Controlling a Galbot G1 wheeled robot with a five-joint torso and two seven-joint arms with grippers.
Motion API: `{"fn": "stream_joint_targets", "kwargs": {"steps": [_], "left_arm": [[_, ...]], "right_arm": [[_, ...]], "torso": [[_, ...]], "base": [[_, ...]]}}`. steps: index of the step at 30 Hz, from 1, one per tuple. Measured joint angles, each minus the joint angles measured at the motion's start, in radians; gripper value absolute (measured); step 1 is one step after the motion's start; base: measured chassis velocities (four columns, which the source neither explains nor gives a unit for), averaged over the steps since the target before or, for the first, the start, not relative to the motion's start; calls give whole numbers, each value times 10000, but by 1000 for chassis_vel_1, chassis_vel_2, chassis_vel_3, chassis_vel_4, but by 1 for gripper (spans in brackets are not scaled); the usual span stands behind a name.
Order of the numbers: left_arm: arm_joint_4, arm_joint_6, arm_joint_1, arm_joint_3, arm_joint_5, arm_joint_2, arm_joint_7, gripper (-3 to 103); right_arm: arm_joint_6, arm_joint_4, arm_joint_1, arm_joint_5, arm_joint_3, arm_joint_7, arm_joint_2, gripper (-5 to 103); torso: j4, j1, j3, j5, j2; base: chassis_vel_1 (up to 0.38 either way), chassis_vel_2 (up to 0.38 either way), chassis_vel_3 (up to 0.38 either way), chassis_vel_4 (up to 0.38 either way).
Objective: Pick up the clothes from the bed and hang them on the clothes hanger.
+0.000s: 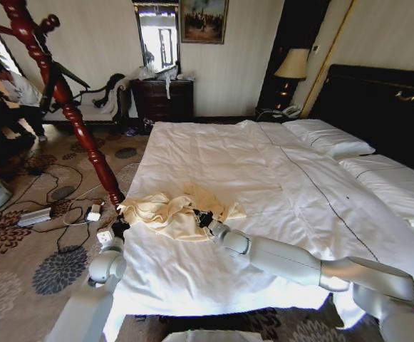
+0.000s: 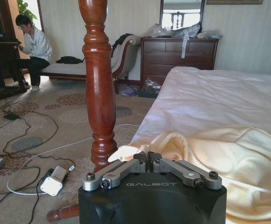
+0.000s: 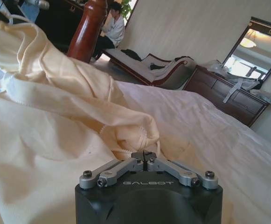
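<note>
Garment: the cream, pale-yellow thin soft shirt-like garment lies crumpled on the white duvet of the large wide bed, at the bed's near left corner, its folds reaching the mattress edge beside the coat stand.

Left arm: the pale grey left arm rises from the lower edge of the head view, forearm angled up along the side of the bed, wrist at the mattress corner.

Left gripper: the black left gripper sits at the garment's outer edge; in the left wrist view its fingers are drawn together, with a fold of cream cloth right at the tips. It appears pinched on that fold.

Right arm: the pale grey right arm stretches in from the lower right, lying low across the duvet, elbow bent, forearm pointing toward the garment's middle.

Right gripper: the black right gripper is pressed into the cloth; its fingers are closed together at a gathered, stitched fold of the garment.

Coat stand: the tall red-brown turned wooden coat stand leans across the head view, its foot on the patterned carpet just beside the bed corner and near the left gripper.

Floor: cables and a small white adapter lie on the carpet by the stand's foot.
</note>
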Motion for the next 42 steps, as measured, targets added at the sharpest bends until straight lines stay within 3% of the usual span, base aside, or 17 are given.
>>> {"fn": "stream_joint_targets", "kwargs": {"steps": [10,15,17,19,23,25,28,30,31,34,42], "left_arm": [[60,15,-7,18,-1,-20,-14,2],[119,15,-49,18,-1,-5,-15,2],[125,15,-65,12,-9,20,-14,2],[126,17,-66,8,-17,33,-17,2],[129,41,-85,1,-42,98,-52,2],[130,45,-91,1,-42,98,-54,2],[142,57,-121,23,-41,47,-75,2],[142,58,-121,29,-40,35,-75,2],[142,60,-121,37,-37,14,-76,2],[142,63,-99,43,-16,-23,-80,2],[140,58,-130,39,18,-162,-82,2]], "right_arm": [[-7,993,-1342,221,543,132,-588,0],[-49,1077,-1868,-115,710,303,-856,0],[9,1043,-1946,-280,823,363,-862,12],[53,1029,-1955,-356,880,383,-847,12],[217,1122,-1858,-528,1154,428,-626,33],[218,1146,-1820,-504,1177,432,-590,33],[198,1030,-1589,-328,1082,442,-317,50],[188,973,-1553,-313,1031,442,-273,50],[158,885,-1499,-296,941,443,-204,54],[-128,666,-1332,-257,606,457,-53,71],[-875,483,-532,-24,-239,647,-7,97]], "torso": [[0,-1,0,0,0],[-2,-1,0,-1,0],[-1,0,0,1,0],[-1,-1,0,0,0],[1,-1,0,-1,0],[1,-1,0,-1,1],[2,-1,0,-2,0],[2,0,0,-1,0],[1,0,0,-1,0],[1,0,0,-1,0],[1,0,0,-1,0]], "base": [[0,0,0,0],[0,0,0,0],[0,0,0,0],[0,0,0,0],[0,0,0,0],[0,0,0,0],[0,0,0,0],[0,0,0,0],[0,0,0,0],[0,0,0,0],[0,0,0,0]]}}
